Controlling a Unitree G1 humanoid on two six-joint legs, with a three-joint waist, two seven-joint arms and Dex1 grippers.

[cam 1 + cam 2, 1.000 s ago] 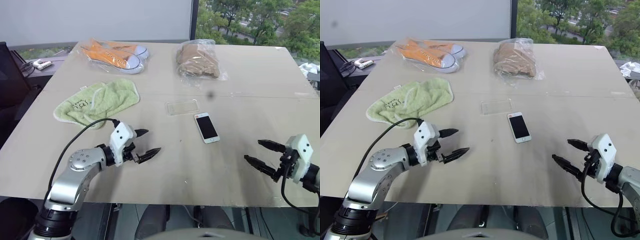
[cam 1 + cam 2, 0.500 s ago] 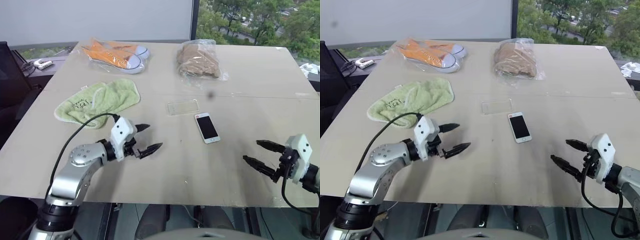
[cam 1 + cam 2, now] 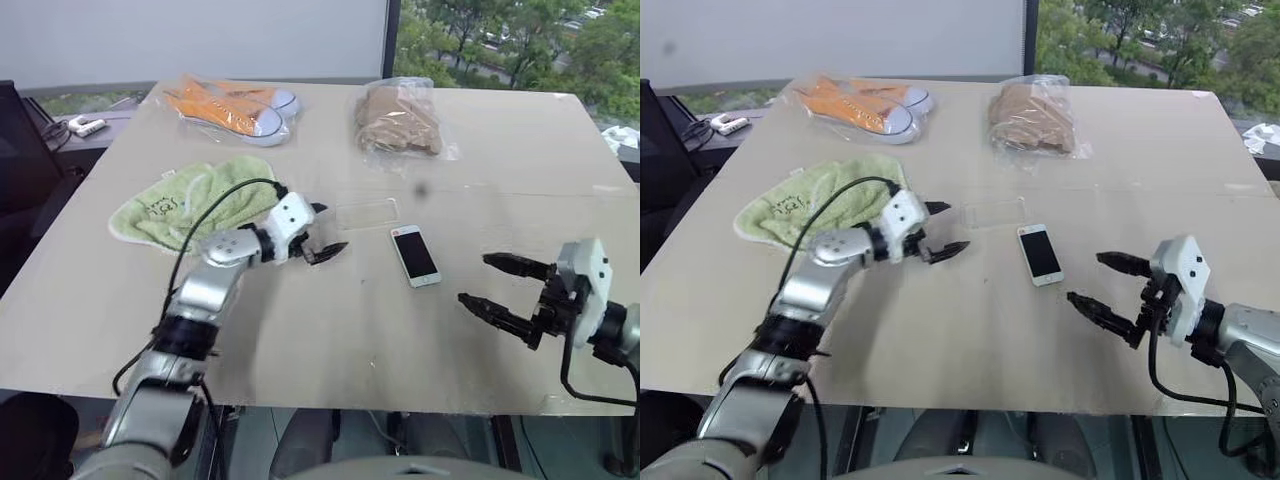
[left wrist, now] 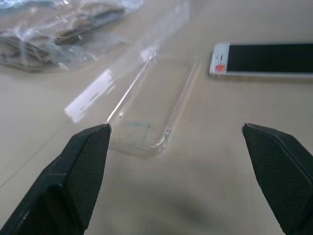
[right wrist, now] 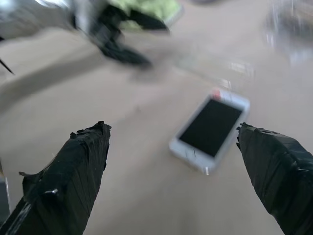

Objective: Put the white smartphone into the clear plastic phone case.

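The white smartphone (image 3: 414, 255) lies flat on the table (image 3: 520, 150), screen up, near the middle, its home-button end toward the robot and a small red mark at the far end. Just beyond it and slightly to its left lies the clear plastic phone case (image 3: 365, 213), flat, open side up, apart from the phone. No maker's name can be read on either; the left wrist view shows faint marks inside the case (image 4: 146, 105) that are too small to read.

The left gripper (image 3: 322, 232) hovers just left of the case, its two black fingers wide apart and holding nothing; in its wrist view the case sits between the fingertips (image 4: 88, 147), with the phone (image 4: 264, 58) beyond. The right gripper (image 3: 500, 285) hangs to the right of the phone and nearer the robot, its fingers also spread wide and empty, pointing toward the phone (image 5: 210, 129).

To the left lies a green towel (image 3: 190, 200) with dark handwriting-like lettering on it that cannot be made out. At the far side rest a clear bag of orange sneakers (image 3: 230, 105) with white soles and a crinkly bag of brown items (image 3: 400, 120).
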